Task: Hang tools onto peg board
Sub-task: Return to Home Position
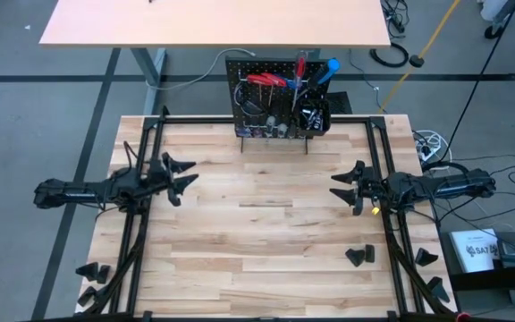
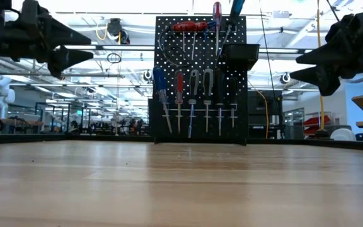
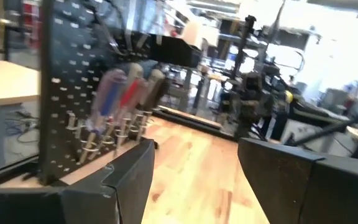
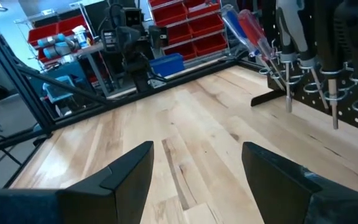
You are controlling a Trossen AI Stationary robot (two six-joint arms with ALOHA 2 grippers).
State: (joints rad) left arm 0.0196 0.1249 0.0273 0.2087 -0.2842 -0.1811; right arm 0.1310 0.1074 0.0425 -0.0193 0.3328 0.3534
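High view gives us the peg board (image 1: pixel 240 85) standing upright at the far edge of the table (image 1: pixel 266 241), midway between the two arms. In the low view we see screwdrivers (image 2: pixel 179 88) hanging side by side along its lower row, blue and red handles among them. Red-handled pliers (image 2: pixel 189 26) hang near the top, and more handles rise from the black bin (image 2: pixel 239 55) at its upper right. The left gripper (image 1: pixel 190 173) hangs over the table's left side and the right gripper (image 1: pixel 336 185) over its right. Both are raised off the wood and well apart from the board, each with fingers spread and nothing between them. Small black wedge blocks (image 1: pixel 358 256) lie toward the near edge on both sides.
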